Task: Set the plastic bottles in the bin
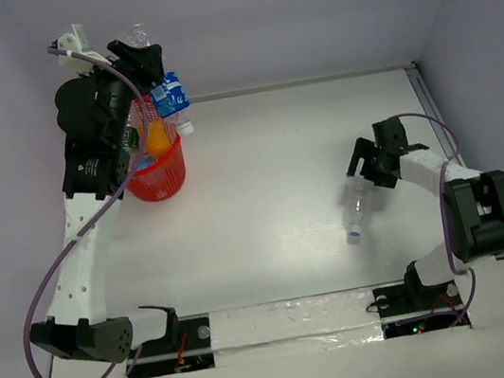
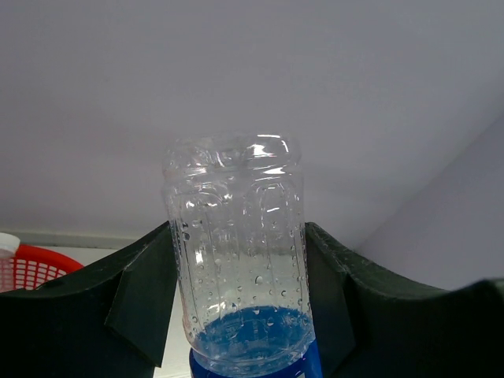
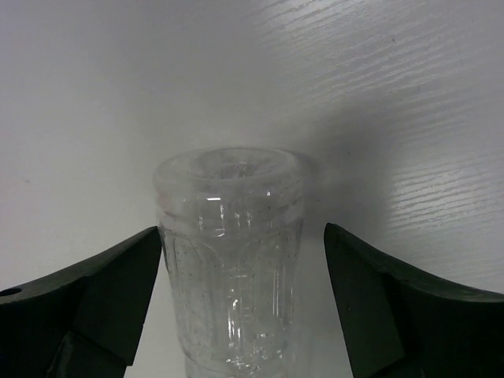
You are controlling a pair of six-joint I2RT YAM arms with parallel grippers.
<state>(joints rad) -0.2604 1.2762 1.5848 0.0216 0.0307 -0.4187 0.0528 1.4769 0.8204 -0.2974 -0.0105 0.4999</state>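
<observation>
Pinching a blue-label bottle (image 2: 236, 252) between the left fingers (image 2: 142, 299), with the red bin (image 2: 31, 272) low on their left. Holding the right fingers (image 3: 110, 299) spread around a clear bottle (image 3: 228, 268), not squeezing it.

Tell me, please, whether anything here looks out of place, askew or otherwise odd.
Nothing looks spilled. The red bin doesn't look overfull: an orange bottle lies inside it, under the blue-labelled bottle the left gripper holds cap-down. One clear bottle lies on the table between the right gripper's open fingers.
</observation>
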